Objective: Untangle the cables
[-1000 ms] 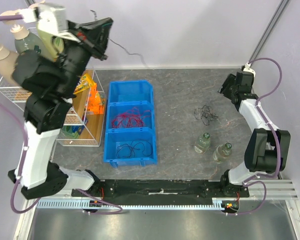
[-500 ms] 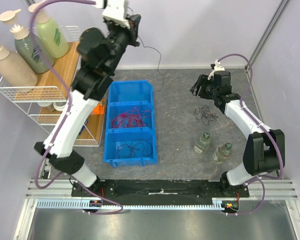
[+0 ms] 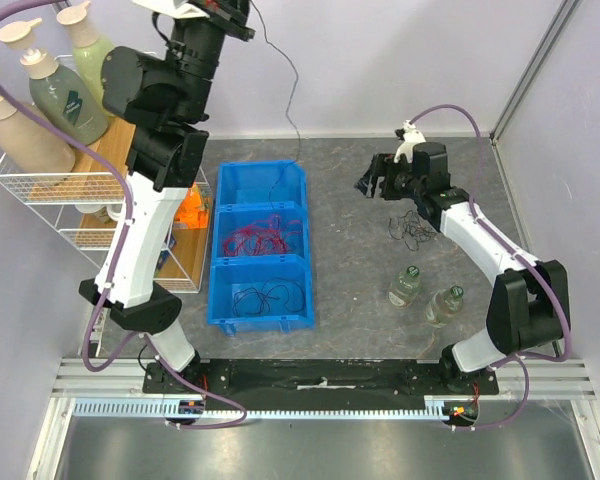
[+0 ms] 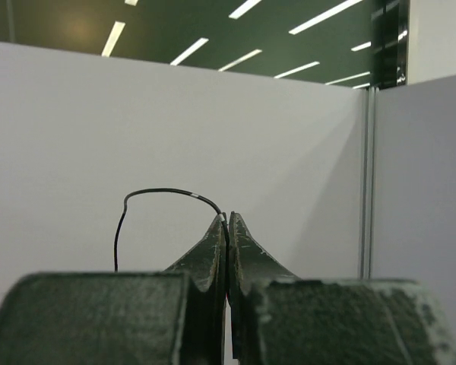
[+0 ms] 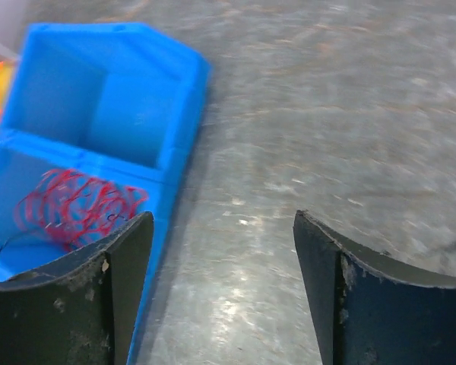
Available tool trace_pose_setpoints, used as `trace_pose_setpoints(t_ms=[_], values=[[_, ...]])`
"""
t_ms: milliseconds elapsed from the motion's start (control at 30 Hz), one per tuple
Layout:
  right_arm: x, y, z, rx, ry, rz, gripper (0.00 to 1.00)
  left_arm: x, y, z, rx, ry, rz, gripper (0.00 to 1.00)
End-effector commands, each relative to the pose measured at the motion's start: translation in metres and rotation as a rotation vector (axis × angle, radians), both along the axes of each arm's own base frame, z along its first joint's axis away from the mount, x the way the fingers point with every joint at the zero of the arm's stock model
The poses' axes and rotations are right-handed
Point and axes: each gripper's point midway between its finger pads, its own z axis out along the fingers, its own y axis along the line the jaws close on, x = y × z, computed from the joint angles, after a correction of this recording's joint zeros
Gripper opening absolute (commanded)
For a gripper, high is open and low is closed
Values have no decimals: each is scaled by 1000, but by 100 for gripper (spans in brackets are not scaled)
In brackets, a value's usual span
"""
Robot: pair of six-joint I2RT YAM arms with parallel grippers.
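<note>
While the left end effector [image 4: 227, 220] sits raised high at the far left, clenched on a single black strand [image 4: 164, 190], that strand is what the coming move turns on. It leaves the pinched tips in a springy arc, then hangs with its long axis near vertical. Its lower end appears to trail into the middle compartment of the blue bin [image 3: 260, 322]. Right end effector [image 5: 222, 219]: released, fingers spread wide, nothing between them, low over the desk [image 3: 350, 270]. Overhead view, from it: hanging strand at 9 o'clock; loose black tangle [image 3: 412, 228] on the desk, near, at 4 o'clock. Right arm is the nearer one to that tangle; left arm well apart from it. Wires thin and wiry, stiff enough to keep their curl, likely to snag each other. Red cables [image 3: 260, 240] bunched in the middle compartment, a black coil [image 3: 268, 295] in the near one. Bin: smooth hard plastic, three compartments. Desk mottled grey, matte. End effector pads dark, coarse-grained.
</note>
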Motion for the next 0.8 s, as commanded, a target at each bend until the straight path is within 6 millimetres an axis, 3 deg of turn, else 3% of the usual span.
trace_pose_setpoints(t_ms=[0,167,267,367,500,767], values=[[-33,82,62,106,-242,408,86,-30,26,38,-111,-116,-8,2],[-64,152,76,141,-401,591,96,-42,29,40,-104,-115,-32,2],[-83,176,73,160,-469,624,97,-45,32,41,-99,-111,-30,2],[-94,191,69,191,-499,599,96,-46,32,39,-99,-100,-33,2],[-91,209,74,237,-477,556,88,-50,33,40,-97,-101,-44,2],[-100,222,70,329,-436,595,78,-45,32,32,-86,-74,-36,2]])
